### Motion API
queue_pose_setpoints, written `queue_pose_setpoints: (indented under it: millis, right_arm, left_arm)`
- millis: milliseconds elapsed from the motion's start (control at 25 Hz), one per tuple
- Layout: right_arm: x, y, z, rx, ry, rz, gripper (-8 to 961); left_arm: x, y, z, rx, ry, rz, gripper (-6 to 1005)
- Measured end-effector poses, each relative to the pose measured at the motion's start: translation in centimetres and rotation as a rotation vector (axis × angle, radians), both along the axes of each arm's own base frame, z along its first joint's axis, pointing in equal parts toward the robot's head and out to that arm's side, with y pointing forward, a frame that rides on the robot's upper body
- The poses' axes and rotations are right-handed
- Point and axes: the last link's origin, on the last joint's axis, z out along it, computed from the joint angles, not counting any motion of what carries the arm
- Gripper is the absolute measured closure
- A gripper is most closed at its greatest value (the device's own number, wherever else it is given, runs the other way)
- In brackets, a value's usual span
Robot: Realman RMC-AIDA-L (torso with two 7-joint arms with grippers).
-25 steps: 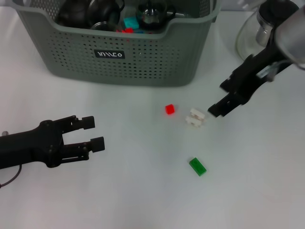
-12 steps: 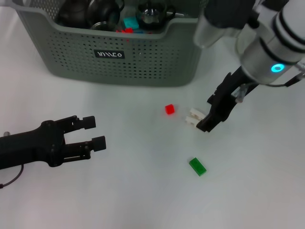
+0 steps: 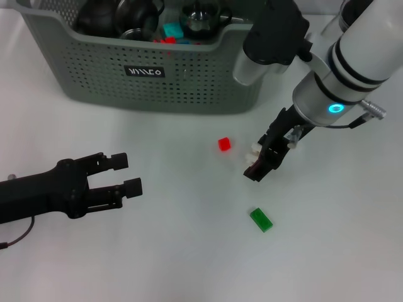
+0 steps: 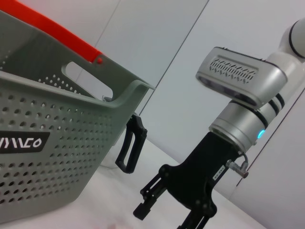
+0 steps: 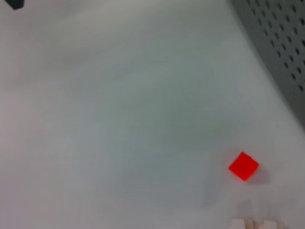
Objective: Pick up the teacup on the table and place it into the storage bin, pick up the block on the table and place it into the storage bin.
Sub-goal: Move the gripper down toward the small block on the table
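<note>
The grey-green storage bin (image 3: pixel 189 82) stands at the back and holds dark vessels and small coloured pieces. No teacup shows on the table. Three blocks lie in front of the bin: a red block (image 3: pixel 224 144), a white block (image 3: pixel 254 150) and a green block (image 3: pixel 261 219). My right gripper (image 3: pixel 258 162) hangs open right over the white block and hides most of it. The left wrist view shows the right gripper (image 4: pixel 167 212) with its fingers spread. The right wrist view shows the red block (image 5: pixel 243 165) and an edge of the white block (image 5: pixel 252 223). My left gripper (image 3: pixel 123 173) rests open at the front left, away from the blocks.
A black teapot handle (image 4: pixel 131 148) shows beside the bin (image 4: pixel 57 157) in the left wrist view. The bin's perforated wall (image 5: pixel 281 47) lies close behind the red block. My right arm's white forearm (image 3: pixel 352 56) reaches in from the right, beside the bin.
My right gripper has swung left and down from beside the white block to right over it. The left arm has barely moved.
</note>
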Motion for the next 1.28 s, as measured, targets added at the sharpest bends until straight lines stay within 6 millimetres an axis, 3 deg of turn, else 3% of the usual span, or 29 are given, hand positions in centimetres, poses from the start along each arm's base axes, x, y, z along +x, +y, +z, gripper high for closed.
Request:
queue_pose_setpoints:
  millis: [280,1280]
  right_arm:
    - [0.5,0.5,-0.7,0.029,0.03,-0.069,162]
    - [1.2,-0.3,-1.6,-0.015,0.001,-0.052,163]
  left_arm:
    - [0.0,0.1,0.0,-0.001,-0.001,0.0,177]
    - [0.0,0.1,0.0,0.0,0.0,0.002,179]
